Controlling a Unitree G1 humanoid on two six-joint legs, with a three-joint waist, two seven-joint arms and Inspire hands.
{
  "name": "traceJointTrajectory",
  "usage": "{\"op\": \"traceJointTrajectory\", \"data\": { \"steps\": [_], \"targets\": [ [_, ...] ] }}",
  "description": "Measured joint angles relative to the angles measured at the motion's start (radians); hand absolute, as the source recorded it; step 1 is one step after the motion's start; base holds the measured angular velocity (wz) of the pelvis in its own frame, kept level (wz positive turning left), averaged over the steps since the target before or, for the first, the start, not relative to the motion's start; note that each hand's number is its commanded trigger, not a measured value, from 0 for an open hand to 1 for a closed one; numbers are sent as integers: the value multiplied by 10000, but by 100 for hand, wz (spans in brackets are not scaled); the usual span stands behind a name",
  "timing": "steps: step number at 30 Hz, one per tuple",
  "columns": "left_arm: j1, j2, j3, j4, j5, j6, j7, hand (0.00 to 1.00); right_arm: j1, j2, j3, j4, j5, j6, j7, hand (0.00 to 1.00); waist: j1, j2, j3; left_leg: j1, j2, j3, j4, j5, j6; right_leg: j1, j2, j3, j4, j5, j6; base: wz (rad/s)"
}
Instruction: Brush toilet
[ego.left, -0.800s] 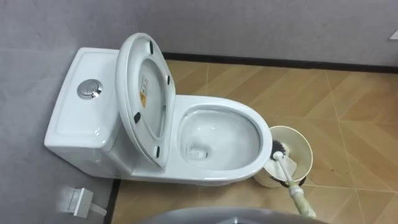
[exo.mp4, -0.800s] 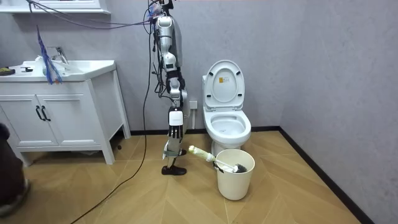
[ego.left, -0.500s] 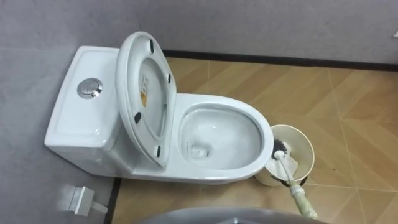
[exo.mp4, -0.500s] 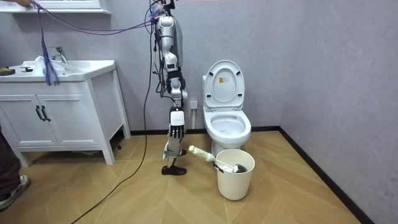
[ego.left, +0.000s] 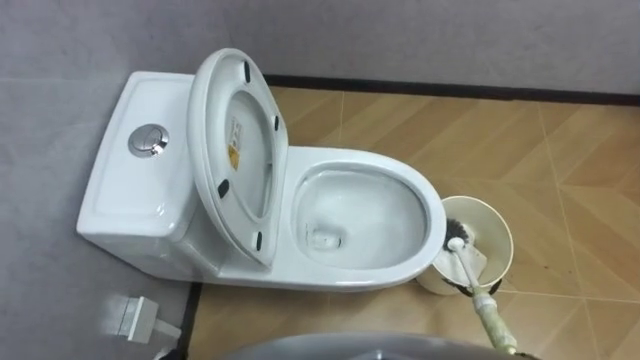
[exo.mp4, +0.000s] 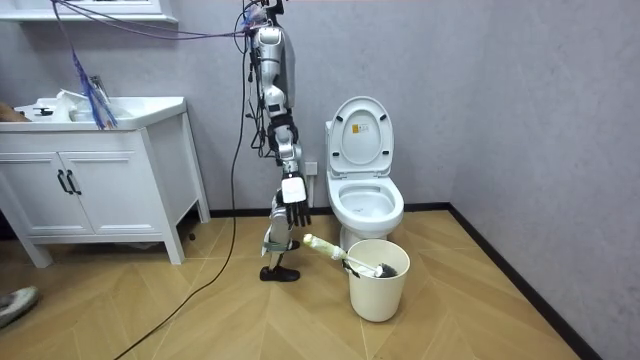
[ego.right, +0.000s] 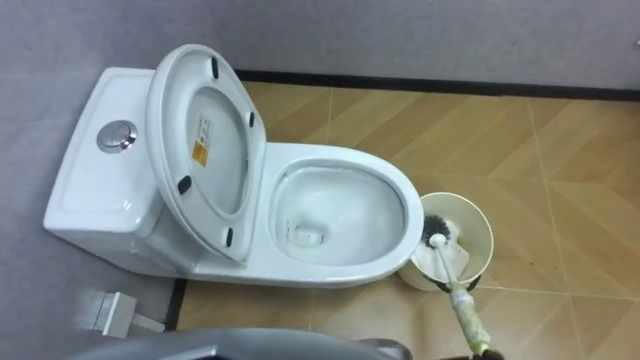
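Note:
A white toilet stands against the grey wall with its seat and lid raised and its bowl open. To the bowl's right a cream bucket sits on the floor. The toilet brush rests in it head down, and its pale handle leans out toward me. In the room view I stand beside the toilet, facing it, with the bucket just ahead of my feet. My right hand hangs at hip height, fingers spread, holding nothing, above and behind the brush handle.
The flush button is on the tank top. A small white box is mounted on the wall beside the toilet. A white vanity with sink stands at the room view's left, and a person's shoe shows beside it.
My right hand has lifted slightly forward from hanging straight down, and its fingers have spread. The eye view has shifted a little. The person at the room view's left has stepped further out.

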Motion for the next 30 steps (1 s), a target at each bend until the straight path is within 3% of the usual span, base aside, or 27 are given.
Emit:
{"op": "traceJointTrajectory", "data": {
  "steps": [7, 11, 16, 26, 30],
  "targets": [
    [-2, 14, -14, -42, -264, -682, 520, 0, 181, 17, -62, -1802, 129, -993, -1547, 0, -180, 0, -32, -46, 9, 59, -7, 0, 0, -30, -2, -21, -10, 3, 0, -1],
    [-14, 32, -15, -215, -442, -970, 680, 0, 178, 18, -47, -2045, 95, -1317, -2126, 0, -151, 6, -70, -39, 8, 59, -2, 3, 0, -38, -2, -27, -20, 3, 0, 0],
    [-10, 40, -21, -326, -706, -1204, 1046, 0, 167, 19, 156, -2047, 54, -1437, -2637, 0, -115, 40, -129, -134, 3, 74, 16, 12, 2, -162, -2, 23, -14, 6, 0, -2],
    [23, 238, -59, -364, -1344, -1379, 1382, 0, 144, -6, 409, -2053, 175, -1488, -2836, 0, 148, -56, -109, -185, 9, 151, 37, 18, 6, -243, -1, 125, -16, 28, 4, -3],
    [-298, 301, -366, -476, -1467, -1422, 1387, 0, -466, -31, 654, -1461, 312, -1615, -2835, 0, 102, -41, -101, -975, 6, -27, 387, 56, 35, -776, -10, -104, -5, 164, -12, 16]
  ]
}}
